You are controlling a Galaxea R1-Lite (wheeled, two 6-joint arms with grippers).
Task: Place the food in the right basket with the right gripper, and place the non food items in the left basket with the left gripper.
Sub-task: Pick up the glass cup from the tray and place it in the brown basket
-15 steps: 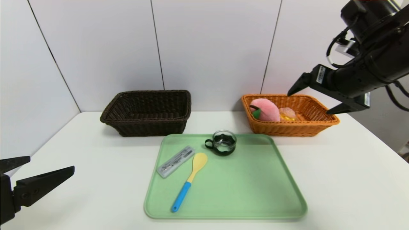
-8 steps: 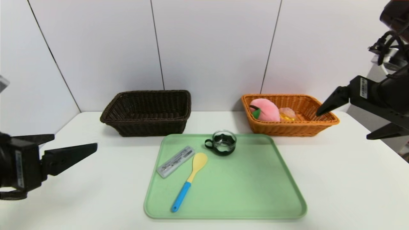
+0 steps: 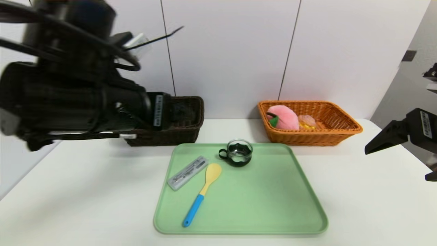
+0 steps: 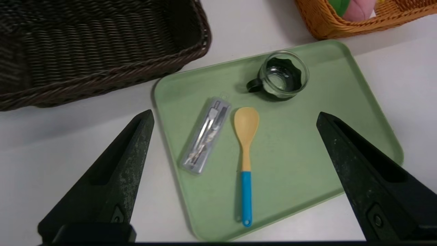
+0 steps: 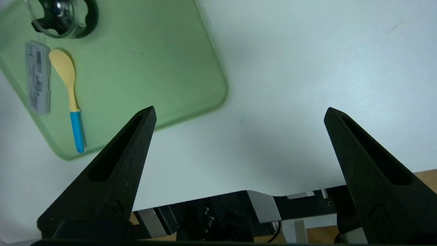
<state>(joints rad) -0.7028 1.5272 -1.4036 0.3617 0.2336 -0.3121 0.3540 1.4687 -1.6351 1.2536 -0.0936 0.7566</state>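
Food Basketed, Non-Food Items Left on Tray

A plush peach and a clear-and-yellow item are held in the orange basket. On the green tray, a glass cup, a cutlery case and a blue-handled spoon are seen. The wide-open, empty left gripper is poised by the dark basket; the right gripper, likewise spread and empty, is held right of the tray.

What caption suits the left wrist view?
Open left gripper above a green tray holding a glass cup, cutlery case and spoon.
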